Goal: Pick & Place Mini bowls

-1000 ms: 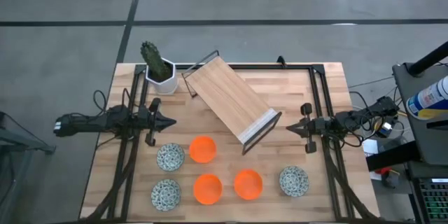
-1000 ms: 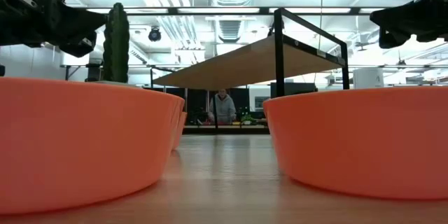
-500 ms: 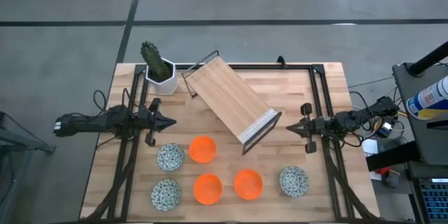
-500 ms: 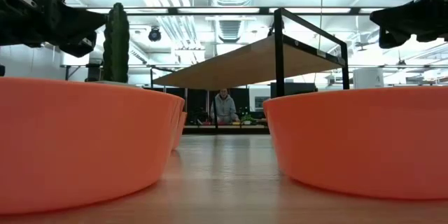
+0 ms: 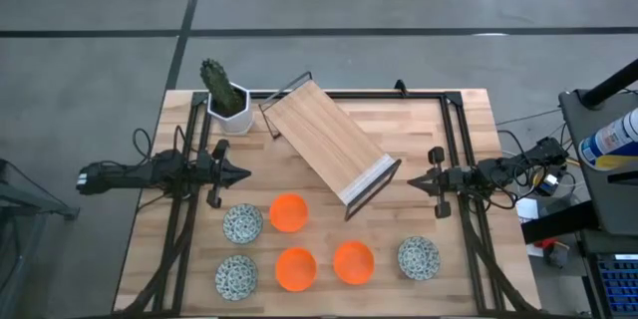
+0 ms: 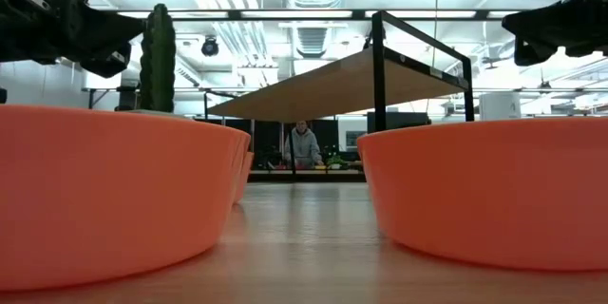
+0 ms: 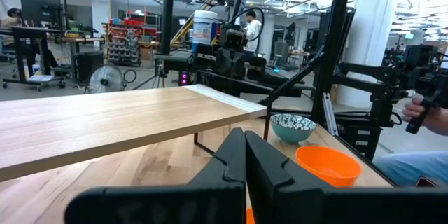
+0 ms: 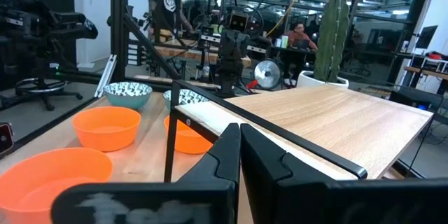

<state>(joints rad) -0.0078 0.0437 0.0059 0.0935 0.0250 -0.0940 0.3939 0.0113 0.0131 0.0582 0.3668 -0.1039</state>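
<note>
- Bowls sit on the near half of the table [image 5: 429, 120], all six apart from one another and none held.
- Three orange bowls: one [image 5: 288, 212] just left of the shelf's near end, two [image 5: 296, 268] [image 5: 353, 262] side by side in the front row.
- Three patterned bowls: two on the left [image 5: 242, 223] [image 5: 236, 276], one on the right [image 5: 419, 257].
- I read this as the start of the job: nothing is stacked or gathered, and the spread leaves room to come down on each rim.
- Left gripper [image 5: 237, 171] hangs over the table's left side, beyond the left patterned bowls, pointing inward. My left wrist camera shows its fingers [image 7: 231, 155] pressed together, empty.
- Right gripper [image 5: 414, 183] mirrors it on the right, beyond the right patterned bowl. Its fingers [image 8: 229, 148] are likewise closed on nothing.
- Both arms look parked, I judge, clear of the shelf between them.
- Wooden shelf [image 5: 327, 142] on a black frame stands slantwise mid-table; it may be where the bowls go, but I cannot confirm that.
- Cactus [image 5: 221, 87] in a white pot stands at the far left corner, out of the way.
- Writing: I can read none. A bottle [image 5: 610, 140] off the right edge has a label, too small to make out.
- A person [image 6: 304, 144] shows far behind the table in the low view.
</note>
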